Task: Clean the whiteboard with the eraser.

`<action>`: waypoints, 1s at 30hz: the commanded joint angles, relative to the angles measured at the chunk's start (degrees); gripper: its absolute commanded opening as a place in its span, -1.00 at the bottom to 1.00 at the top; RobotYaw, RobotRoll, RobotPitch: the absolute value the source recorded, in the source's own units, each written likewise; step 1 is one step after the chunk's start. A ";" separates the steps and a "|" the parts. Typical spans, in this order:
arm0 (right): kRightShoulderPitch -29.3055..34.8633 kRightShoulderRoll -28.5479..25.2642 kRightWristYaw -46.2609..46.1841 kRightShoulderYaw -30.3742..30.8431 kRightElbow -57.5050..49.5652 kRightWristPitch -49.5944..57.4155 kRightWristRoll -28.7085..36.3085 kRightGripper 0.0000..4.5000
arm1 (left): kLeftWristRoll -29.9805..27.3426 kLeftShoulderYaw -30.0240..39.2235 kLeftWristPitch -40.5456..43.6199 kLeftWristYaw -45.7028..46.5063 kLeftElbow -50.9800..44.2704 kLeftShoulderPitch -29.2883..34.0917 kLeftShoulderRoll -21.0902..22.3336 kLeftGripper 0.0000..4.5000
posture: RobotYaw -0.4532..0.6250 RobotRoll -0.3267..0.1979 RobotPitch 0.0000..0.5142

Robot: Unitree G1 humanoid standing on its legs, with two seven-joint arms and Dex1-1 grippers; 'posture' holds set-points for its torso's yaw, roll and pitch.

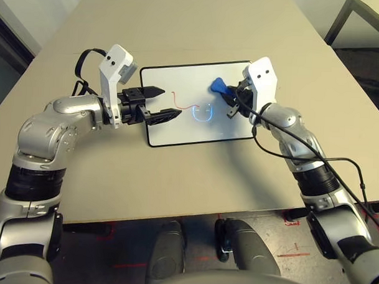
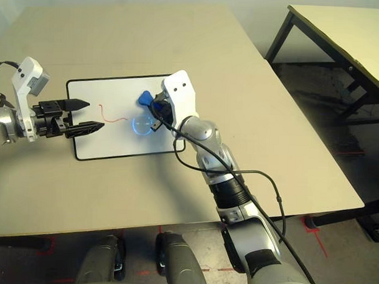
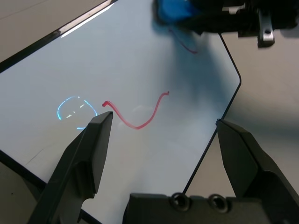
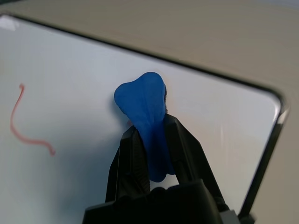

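In the left eye view, your whiteboard (image 1: 190,129) lies flat on the desk (image 1: 206,192), its long axis running left to right, the right end set slightly farther away than the left. Your eraser (image 1: 220,86) is over the right part of the board, toward its far edge. Its long axis slants from far left to near right; the free lobe points far left, while the other end runs in among the jaws of your right gripper (image 1: 231,99). Your left gripper (image 1: 172,103) reaches in over the board's left end from the left, jaws wide apart with nothing between them.

In the right eye view you get the same slant on the eraser, bright blue against the white surface. The board has a thin black frame and rounded corners. A thin red line (image 2: 114,119) wanders across its left-middle part, and a bluish ring of glare (image 2: 142,123) sits just beside the line's right end.

In the left wrist view, you can see the red line as a shallow U between your open left jaws, plus a short red stroke (image 3: 183,44) near the eraser.

In the right wrist view, your right jaws are closed on the eraser's narrower middle, one on each side. It is smooth, plain blue and peanut-shaped, with a broad, softly notched free lobe, its long axis running roughly along the jaws. You cannot tell whether its underside touches the board.
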 commanded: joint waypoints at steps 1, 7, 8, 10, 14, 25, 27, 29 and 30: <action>1.76 1.26 0.43 0.41 -0.46 2.04 0.51 -0.69 | 0.12 -0.60 0.87 0.12 -1.15 0.39 -0.08 1.00 | -0.30 0.25 -0.41; 7.38 3.38 2.81 2.69 -3.77 7.49 2.07 -0.70 | 0.12 -0.58 0.99 0.17 -1.26 0.42 -0.19 1.00 | -0.30 0.25 -0.40; 8.13 3.61 3.06 3.08 -4.32 8.24 2.21 -0.70 | 0.13 -0.58 0.98 0.16 -1.24 0.43 -0.19 1.00 | -0.30 0.25 -0.40; 9.16 3.85 3.36 3.79 -5.04 9.07 2.17 -0.70 | 0.14 -0.58 0.93 0.10 -1.20 0.45 -0.18 1.00 | -0.30 0.25 -0.40; 8.70 3.78 3.22 3.70 -4.50 9.13 1.83 -0.71 | 0.20 -0.62 0.77 0.01 -1.03 0.45 -0.21 1.00 | -0.29 0.25 -0.40; 0.49 5.18 -2.74 -2.87 0.18 4.23 2.01 -0.71 | 0.22 -0.57 0.61 -0.02 -1.04 0.80 -0.33 1.00 | -0.30 0.25 -0.39; 0.04 5.51 -3.39 -3.38 0.17 3.68 2.18 -0.71 | 0.15 -0.53 0.66 0.01 -1.18 0.91 -0.37 1.00 | -0.30 0.25 -0.39; 0.13 5.98 -3.35 -3.21 -0.15 3.58 2.38 -0.71 | 0.13 -0.57 0.67 0.04 -1.23 1.00 -0.46 1.00 | -0.30 0.25 -0.38; 0.37 6.18 -3.18 -2.94 -0.44 3.71 2.40 -0.71 | 0.13 -0.59 0.68 0.06 -1.27 1.04 -0.49 1.00 | -0.30 0.25 -0.38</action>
